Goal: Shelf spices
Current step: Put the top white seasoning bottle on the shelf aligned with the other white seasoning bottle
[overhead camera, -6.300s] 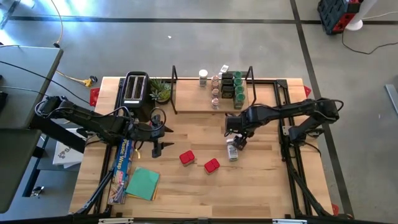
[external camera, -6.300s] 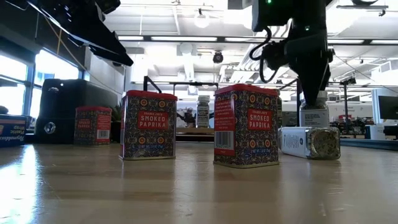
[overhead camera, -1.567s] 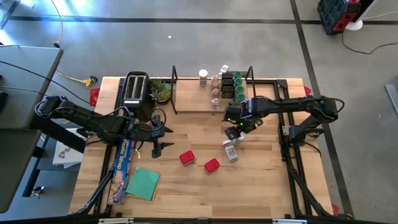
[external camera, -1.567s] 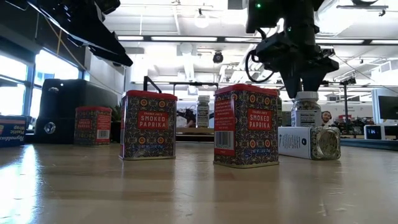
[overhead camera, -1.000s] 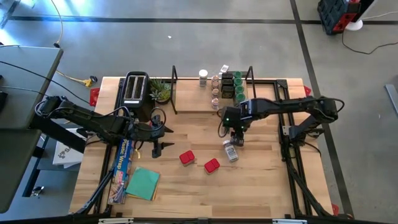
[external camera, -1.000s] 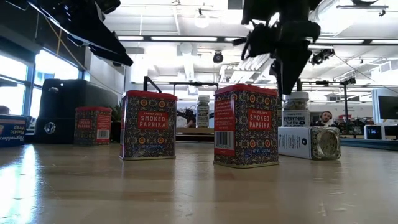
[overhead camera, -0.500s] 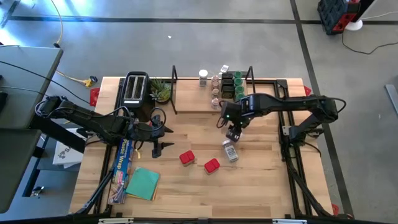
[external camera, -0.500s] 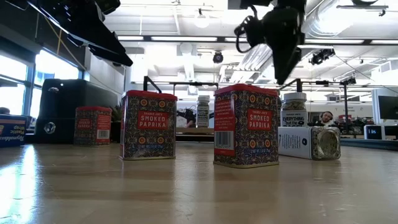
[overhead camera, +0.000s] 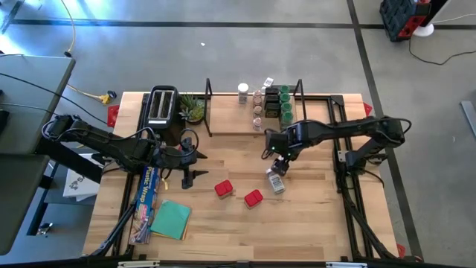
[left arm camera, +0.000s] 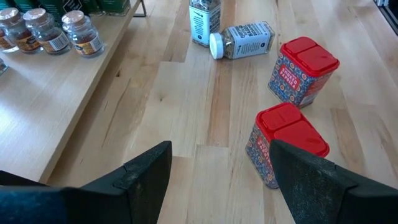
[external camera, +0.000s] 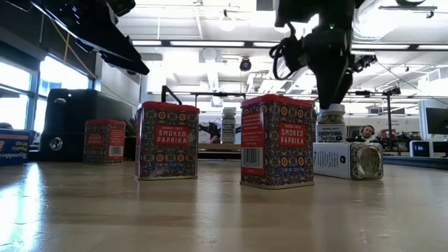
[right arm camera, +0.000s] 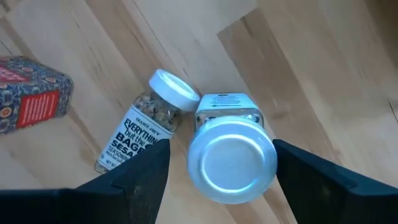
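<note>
The right gripper (overhead camera: pixel 279 155) hangs just above an upright white-lidded jar (right arm camera: pixel 231 152) near the centre-right of the high view. Its fingers (right arm camera: pixel 134 174) stand apart on both sides of the lid and do not touch it, so the gripper is open and holds nothing. In the high view the arm covers most of this jar.

A second jar (right arm camera: pixel 144 121) lies on its side, touching the upright one; its label is only partly readable. Two red tins (overhead camera: pixel 223 188) stand lower, around the middle of the table (overhead camera: pixel 223 231).

The shelf (overhead camera: pixel 230 123) sits at the upper middle of the high view, with a group of spices (overhead camera: pixel 271 104) at its right end; they are too small to tell apart there.

The left gripper (left arm camera: pixel 217 180) waits at the left side, open and empty, beside the black toaster (overhead camera: pixel 161 104).
</note>
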